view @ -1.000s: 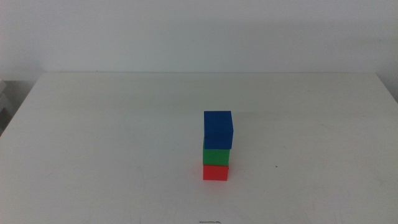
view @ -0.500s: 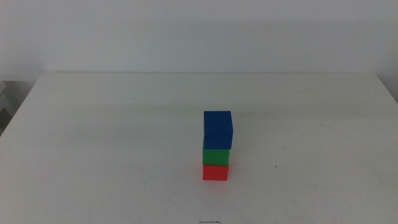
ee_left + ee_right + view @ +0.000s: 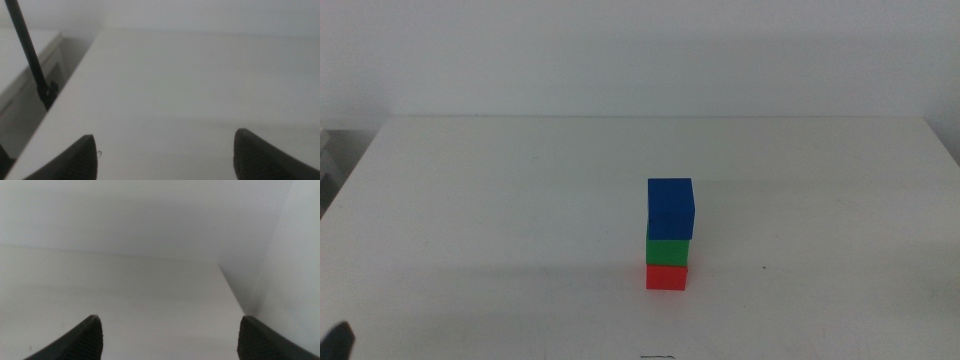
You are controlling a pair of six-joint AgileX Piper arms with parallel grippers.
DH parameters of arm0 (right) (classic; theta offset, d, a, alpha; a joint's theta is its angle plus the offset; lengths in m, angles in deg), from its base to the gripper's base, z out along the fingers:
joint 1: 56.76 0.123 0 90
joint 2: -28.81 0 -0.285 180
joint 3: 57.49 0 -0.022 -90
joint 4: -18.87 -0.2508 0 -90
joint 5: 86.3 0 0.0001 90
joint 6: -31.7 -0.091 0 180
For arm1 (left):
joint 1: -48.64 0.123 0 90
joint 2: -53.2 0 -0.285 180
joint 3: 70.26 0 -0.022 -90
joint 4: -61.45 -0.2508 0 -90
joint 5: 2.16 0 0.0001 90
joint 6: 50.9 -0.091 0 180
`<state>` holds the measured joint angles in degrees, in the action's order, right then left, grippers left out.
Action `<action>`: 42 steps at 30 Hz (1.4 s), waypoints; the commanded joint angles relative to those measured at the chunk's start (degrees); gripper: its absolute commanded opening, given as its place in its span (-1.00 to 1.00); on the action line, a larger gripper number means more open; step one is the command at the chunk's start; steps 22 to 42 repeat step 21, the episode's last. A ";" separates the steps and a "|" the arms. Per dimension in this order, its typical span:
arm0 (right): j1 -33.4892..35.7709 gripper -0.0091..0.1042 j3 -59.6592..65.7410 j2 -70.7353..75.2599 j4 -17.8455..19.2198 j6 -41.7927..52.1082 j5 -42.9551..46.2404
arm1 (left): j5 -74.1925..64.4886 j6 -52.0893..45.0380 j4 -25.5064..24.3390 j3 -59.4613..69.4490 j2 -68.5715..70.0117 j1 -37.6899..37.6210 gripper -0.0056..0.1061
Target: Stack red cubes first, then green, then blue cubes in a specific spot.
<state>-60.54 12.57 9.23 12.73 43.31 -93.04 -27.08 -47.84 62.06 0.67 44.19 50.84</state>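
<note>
red cubes (image 3: 666, 277) under green (image 3: 667, 250), blue cubes (image 3: 670, 207) far from left gripper (image 3: 162, 155)

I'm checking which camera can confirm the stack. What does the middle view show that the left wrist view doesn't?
Only the middle view shows the stack: red cube at the bottom, green cube on it, blue cube on top, standing free. Only the left wrist view shows the left gripper's jaws wide apart with nothing between them, and a dark rod beyond the table's edge. Both show the white table.

Matte red cube (image 3: 666, 277), green (image 3: 667, 251), blue (image 3: 670, 208); smooth white tabletop (image 3: 500, 200).
</note>
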 commanded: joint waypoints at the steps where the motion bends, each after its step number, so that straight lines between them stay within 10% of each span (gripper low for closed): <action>1: -0.47 0.48 1.76 2.11 0.98 0.67 4.95 | 4.91 0.60 0.63 0.69 0.30 0.17 0.77; 42: -0.47 0.48 8.13 10.69 0.99 0.67 1.76 | 8.45 0.60 0.63 7.80 3.40 0.17 0.77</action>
